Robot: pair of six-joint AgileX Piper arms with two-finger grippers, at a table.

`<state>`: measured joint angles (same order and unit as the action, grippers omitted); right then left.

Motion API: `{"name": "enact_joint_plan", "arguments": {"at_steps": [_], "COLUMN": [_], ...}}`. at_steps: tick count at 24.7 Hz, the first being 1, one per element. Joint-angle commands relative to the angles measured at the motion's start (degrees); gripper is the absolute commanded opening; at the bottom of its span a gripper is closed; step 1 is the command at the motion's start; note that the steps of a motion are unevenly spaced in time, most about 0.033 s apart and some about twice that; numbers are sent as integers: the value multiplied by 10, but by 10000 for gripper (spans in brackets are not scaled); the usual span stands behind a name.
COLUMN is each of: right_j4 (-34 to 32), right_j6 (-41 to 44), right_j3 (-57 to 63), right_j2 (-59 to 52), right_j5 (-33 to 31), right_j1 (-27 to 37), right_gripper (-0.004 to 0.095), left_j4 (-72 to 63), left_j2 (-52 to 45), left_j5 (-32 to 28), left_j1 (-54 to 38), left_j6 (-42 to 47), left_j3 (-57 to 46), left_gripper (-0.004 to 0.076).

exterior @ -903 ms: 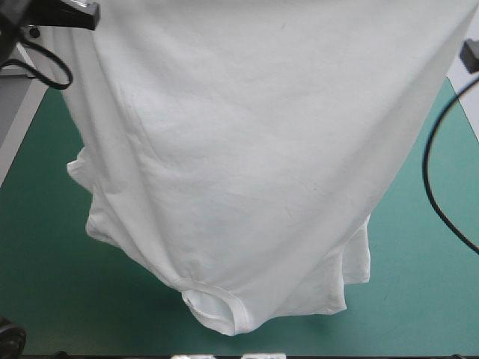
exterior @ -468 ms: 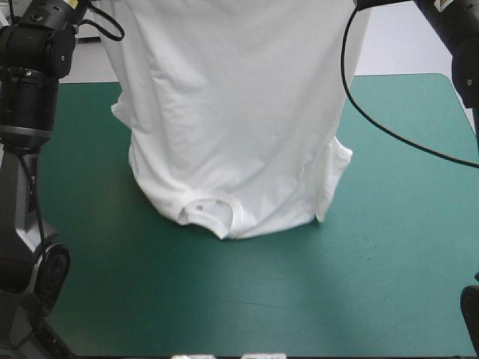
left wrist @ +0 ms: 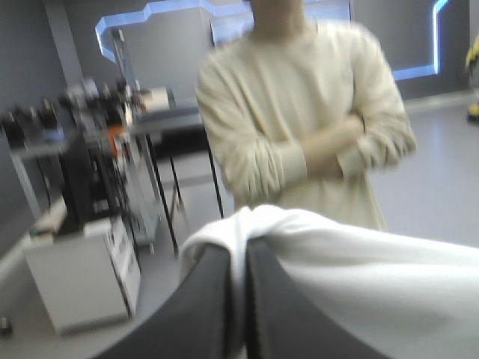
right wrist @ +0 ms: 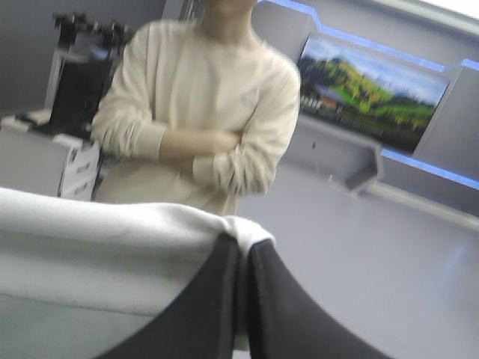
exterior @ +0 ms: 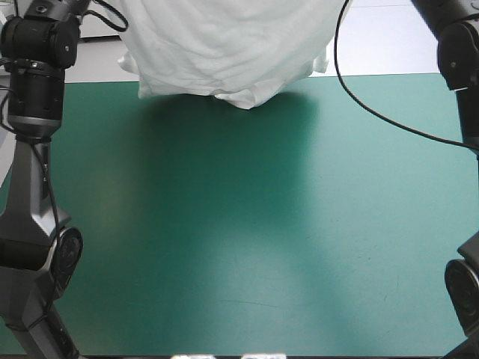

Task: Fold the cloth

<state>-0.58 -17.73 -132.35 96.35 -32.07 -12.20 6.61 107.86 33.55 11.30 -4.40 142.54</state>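
Left arm [exterior: 31, 112] and right arm [exterior: 462, 60] stand high, left pincer [left wrist: 238, 243] and right pincer [right wrist: 244, 241] pinched nearly closed.

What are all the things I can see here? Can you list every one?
T-shirt: one, white, lifted and hanging at the table's far edge, stretched between the two grippers.
Table: one, teal-green cover, below the T-shirt, with the T-shirt's shadow near its far edge.
Left arm: one, black and grey, at the table's left side.
Right arm: one, black and grey, at the table's right side.
Left gripper: one, black fingers, raised, shut on the T-shirt.
Right gripper: one, black fingers, raised, shut on the T-shirt.
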Motion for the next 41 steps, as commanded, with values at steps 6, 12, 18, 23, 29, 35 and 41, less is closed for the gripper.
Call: {"name": "enact_joint_plan", "arguments": {"at_steps": [6,12,18,23,29,35,41], "right_j4": [78,108,109,112,112,120,133], "right_j6": [-14,-26,-20,-3,17,35,38], "right_j3": [151,442,655,745,833,907,939], "right_j2": [-11,-120,-233,-334,-395,-434,-444], "right_j5": [-123,-129,-132,-182,-241,-252,-276], "right_j1": [42,42,52,76,76,76,76], "right_gripper": [-17,-17,-18,-17,-17,-17,-17], "left_j4": [-79,-160,-217,-184,-165,-173,-171], "left_j2": [38,-19,-178,-254,-292,-324,-333], "left_j5": [245,332,293,288,293,285,251], "left_j1": [0,0,21,74,87,88,88], "left_j6": [-49,-107,-133,-103,-70,-70,-70], "left_j3": [-96,-321,-618,-783,-875,-943,-957], "left_gripper": [-9,-9,-9,-9,-9,-9,-9]}}
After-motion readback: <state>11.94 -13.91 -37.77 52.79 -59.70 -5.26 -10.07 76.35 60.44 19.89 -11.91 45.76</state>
